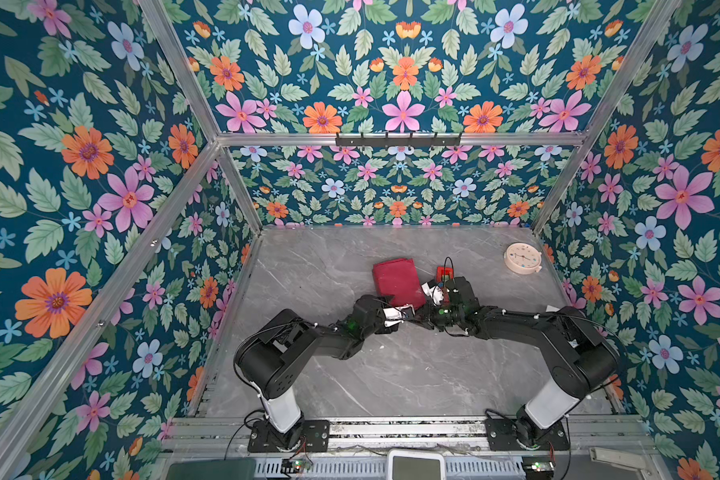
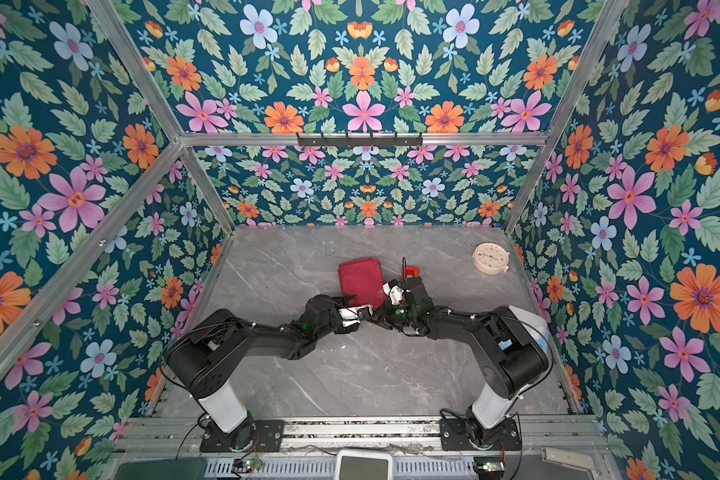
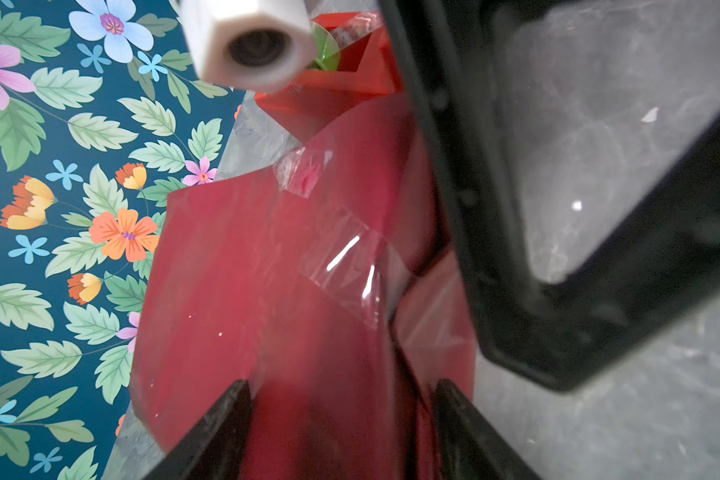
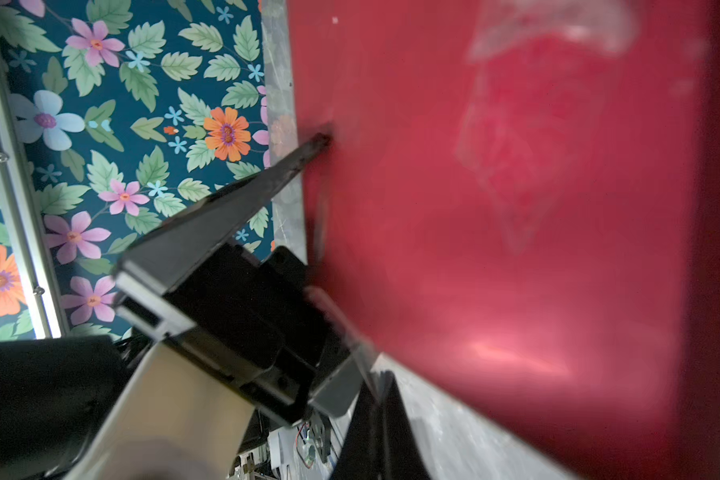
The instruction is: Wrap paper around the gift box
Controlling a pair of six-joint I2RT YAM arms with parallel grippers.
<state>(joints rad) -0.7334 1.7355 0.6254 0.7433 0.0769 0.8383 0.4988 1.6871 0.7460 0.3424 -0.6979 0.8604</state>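
Note:
The paper (image 1: pixel 398 282) is folded into a dull red package at the table's middle in both top views; the gift box inside it is hidden. Folded flaps on one end carry clear tape patches (image 3: pixel 346 257). My left gripper (image 3: pixel 344 399) straddles that end, one jaw against each broad face, shut on the package. One of its fingers (image 4: pixel 316 143) lies on the big red face (image 4: pixel 516 208). My right gripper (image 4: pixel 381 378) sits at the package's right edge (image 1: pixel 425 296), jaws together on a thin clear tape strip (image 4: pixel 341 328) that runs up to the paper.
A red tape dispenser (image 1: pixel 445 274) stands just right of the package, behind the right gripper, also seen in the left wrist view (image 3: pixel 341 79). A round cream clock (image 1: pixel 522 258) lies at the back right. Floral walls enclose the grey marble table (image 1: pixel 350 374).

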